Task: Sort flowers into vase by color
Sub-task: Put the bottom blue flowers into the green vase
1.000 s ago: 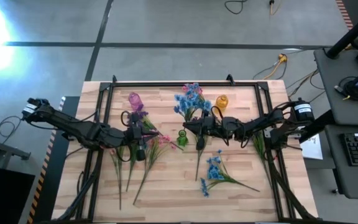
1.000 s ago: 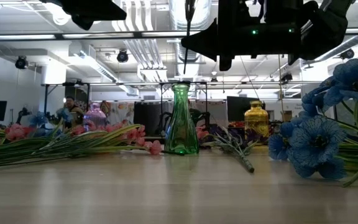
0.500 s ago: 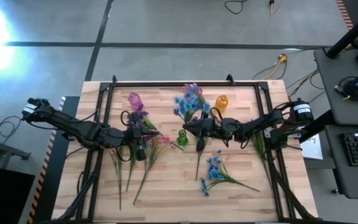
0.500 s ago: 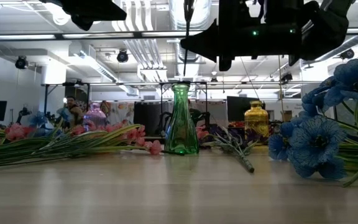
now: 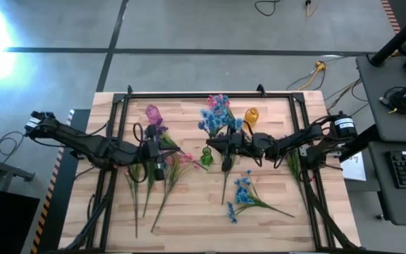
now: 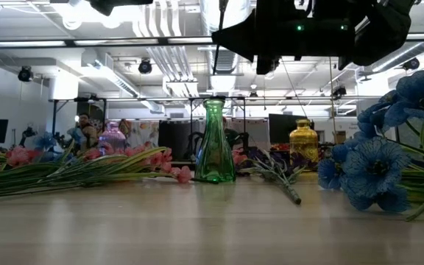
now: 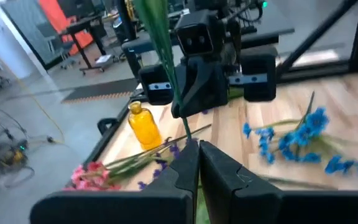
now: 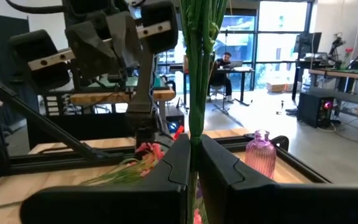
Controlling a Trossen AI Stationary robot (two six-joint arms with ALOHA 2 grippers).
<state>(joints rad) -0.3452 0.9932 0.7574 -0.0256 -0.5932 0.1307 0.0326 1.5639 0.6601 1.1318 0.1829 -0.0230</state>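
My right gripper (image 5: 215, 143) (image 8: 193, 142) is shut on a bunch of green stems. Its blue and pink blossoms (image 5: 217, 115) show just beyond it. The bunch's thin lower end (image 6: 216, 51) hangs above the green vase (image 6: 213, 143) (image 5: 206, 155). My left gripper (image 5: 166, 152) (image 7: 193, 144) is shut on nothing. Pink flowers (image 6: 87, 158) (image 5: 183, 156) lie on the table at the left, blue flowers (image 5: 242, 194) (image 6: 366, 169) at the near right. My left gripper has nothing between its two closed fingertips, coming nearly level from the table's left. My right gripper pinches several green stems (image 8: 194, 127) together between its two fingers, level from the table's right and across them. The bunch stands upright and clear of the table, blossoms above the fingers and stem end hanging below.
A purple vase (image 5: 152, 113) (image 8: 260, 152) stands at the far left and an amber vase (image 5: 251, 115) (image 6: 304, 141) at the far right. Loose stems (image 5: 150, 197) lie near the left front. A black frame (image 5: 189, 95) rims the table.
In the low view both grippers have risen slightly. The thin stem end above the green vase has gone up with my right gripper. Both grippers stay shut.
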